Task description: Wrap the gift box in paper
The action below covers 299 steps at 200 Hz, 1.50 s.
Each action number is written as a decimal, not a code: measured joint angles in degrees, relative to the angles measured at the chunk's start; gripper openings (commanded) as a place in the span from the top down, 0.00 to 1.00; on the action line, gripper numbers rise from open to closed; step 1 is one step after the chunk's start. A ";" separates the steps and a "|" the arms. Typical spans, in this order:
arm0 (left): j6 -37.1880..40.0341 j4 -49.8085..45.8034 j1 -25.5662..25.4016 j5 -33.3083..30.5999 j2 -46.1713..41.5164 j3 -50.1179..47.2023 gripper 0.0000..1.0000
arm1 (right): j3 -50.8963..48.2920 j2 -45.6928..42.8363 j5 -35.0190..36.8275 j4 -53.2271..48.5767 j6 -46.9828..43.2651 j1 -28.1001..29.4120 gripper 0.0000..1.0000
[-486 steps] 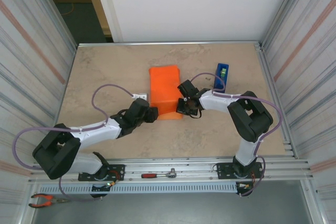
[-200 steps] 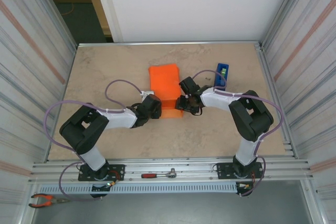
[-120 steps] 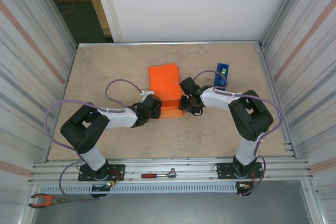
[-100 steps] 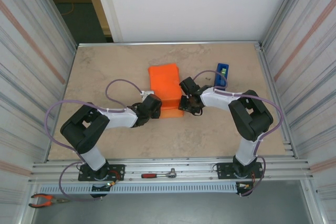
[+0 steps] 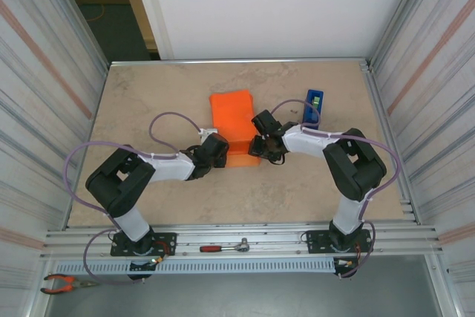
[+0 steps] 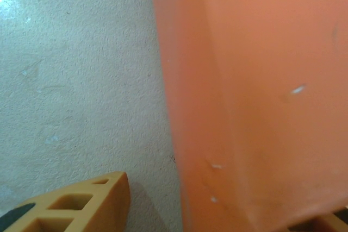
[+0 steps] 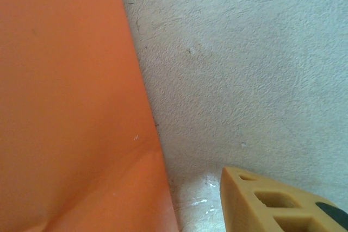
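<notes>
item: pliers (image 5: 59,281), red-handled, laid at the near left corner, below the rail (image 5: 260,234).
item: red-handled tool (image 5: 223,247) with a metal head, laid along the rail between the two arm bases.
item: left arm (image 5: 141,176), folded back on itself and stretched low across the table (image 5: 148,102) toward the centre.
item: right arm (image 5: 349,165), bent likewise and turned inward from the right.
item: left gripper (image 5: 220,155), set at the near left corner of the paper (image 5: 234,120). jaws are held apart. in the left wrist view one yellow finger (image 6: 81,207) is seen on bare table, clear of the paper's edge, while a sliver of the other is seen past the paper; nothing is clamped.
item: right gripper (image 5: 260,148), set at the near right corner of the paper. jaws are held apart. in the right wrist view one yellow finger (image 7: 272,199) is seen on bare table, near the paper's edge and not touching it.
item: paper, bright orange, folded into a block-shaped parcel, placed at the centre of the table between the two grippers, long side running front to back.
item: blue tape dispenser (image 5: 312,107), stood right of the parcel, well apart from it, beyond the right gripper.
item: white wall panel (image 5: 274,5), behind the table's far edge.
</notes>
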 measured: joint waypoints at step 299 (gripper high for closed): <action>0.24 -1.55 -0.09 -0.63 0.48 1.07 0.52 | 1.25 0.35 -1.27 2.38 -0.22 0.52 0.49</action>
